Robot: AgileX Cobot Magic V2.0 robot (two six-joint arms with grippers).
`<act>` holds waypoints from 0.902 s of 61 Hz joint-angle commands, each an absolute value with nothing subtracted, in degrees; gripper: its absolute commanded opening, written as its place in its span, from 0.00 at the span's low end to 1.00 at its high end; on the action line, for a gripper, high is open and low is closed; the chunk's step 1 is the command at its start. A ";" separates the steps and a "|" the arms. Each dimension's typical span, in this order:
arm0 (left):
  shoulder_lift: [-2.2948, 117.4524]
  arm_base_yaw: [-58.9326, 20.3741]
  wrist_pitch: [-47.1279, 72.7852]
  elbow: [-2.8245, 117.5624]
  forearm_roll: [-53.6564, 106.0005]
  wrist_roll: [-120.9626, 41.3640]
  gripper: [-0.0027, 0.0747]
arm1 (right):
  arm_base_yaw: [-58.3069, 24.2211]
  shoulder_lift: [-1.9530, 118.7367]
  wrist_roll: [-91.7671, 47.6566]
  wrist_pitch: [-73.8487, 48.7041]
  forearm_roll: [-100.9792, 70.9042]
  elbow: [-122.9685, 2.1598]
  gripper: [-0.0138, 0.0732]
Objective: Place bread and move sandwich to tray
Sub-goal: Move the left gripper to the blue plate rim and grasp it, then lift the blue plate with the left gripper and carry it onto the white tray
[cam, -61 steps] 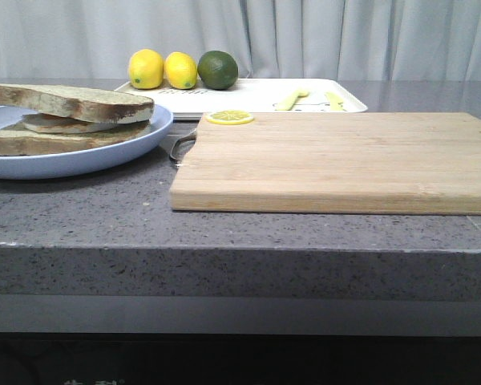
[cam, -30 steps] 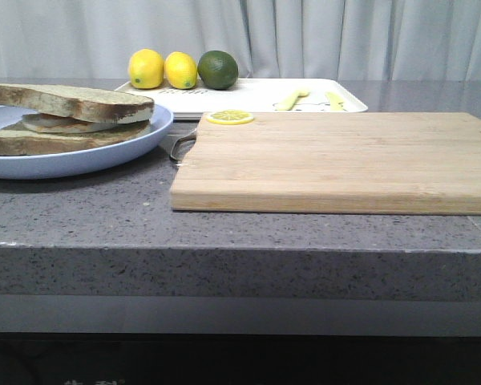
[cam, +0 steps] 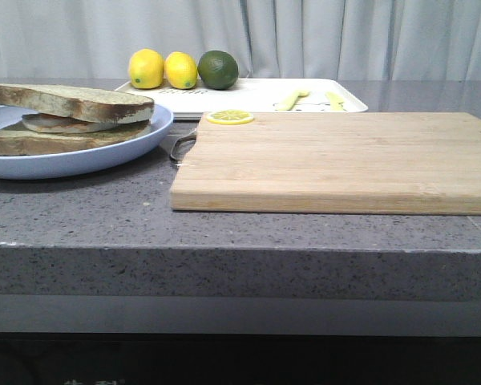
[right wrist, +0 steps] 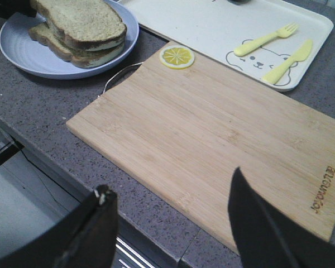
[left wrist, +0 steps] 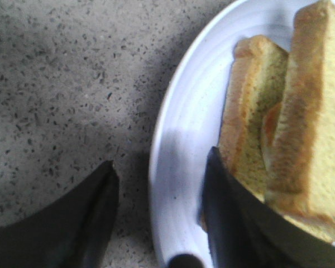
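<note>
Nothing in the front view has moved over the last second: plate, board and tray sit exactly as before, so the sandwich transfer has not begun.

The left gripper [left wrist: 156,218] has its jaws spread, one over the speckled tabletop [left wrist: 50,84] and the other over the inner face of the blue plate [left wrist: 181,145], so they straddle the rim without closing on it. Just beyond that inner jaw lies the sandwich [left wrist: 285,128], top bread slice [cam: 72,102] already on, egg white showing between the crusts. That suggests the bread step is finished and a rim pinch is being set up.

The right gripper [right wrist: 173,223] hangs with its jaws wide apart and empty, above the near edge of the wooden cutting board [right wrist: 212,139]. A lemon slice [right wrist: 177,57] rests on the board's far corner. Behind it is the white tray [right wrist: 212,22], carrying a yellow fork [right wrist: 265,39] and knife [right wrist: 293,57], with two lemons [cam: 163,69] and a lime [cam: 217,70] at its far left end.
</note>
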State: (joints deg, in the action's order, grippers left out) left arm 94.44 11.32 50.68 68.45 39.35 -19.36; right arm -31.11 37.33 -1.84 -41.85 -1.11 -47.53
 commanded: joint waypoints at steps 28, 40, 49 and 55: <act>94.88 11.12 49.25 70.30 43.25 -19.97 0.13 | -31.03 37.22 -2.10 -38.06 -0.65 -48.87 0.68; 94.67 11.12 50.35 70.57 43.41 -19.97 0.01 | -31.03 37.22 -2.10 -38.06 -0.65 -48.87 0.68; 94.34 11.12 52.46 71.82 46.29 -20.24 0.01 | -31.03 37.22 -2.10 -38.06 -0.65 -48.87 0.68; 94.35 11.12 54.51 73.72 48.59 -20.37 0.01 | -31.03 37.22 -2.10 -38.06 -0.65 -48.87 0.68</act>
State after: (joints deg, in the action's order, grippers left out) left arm 96.97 11.32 52.45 70.43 42.61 -20.11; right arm -31.11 37.33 -1.84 -41.85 -1.11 -47.53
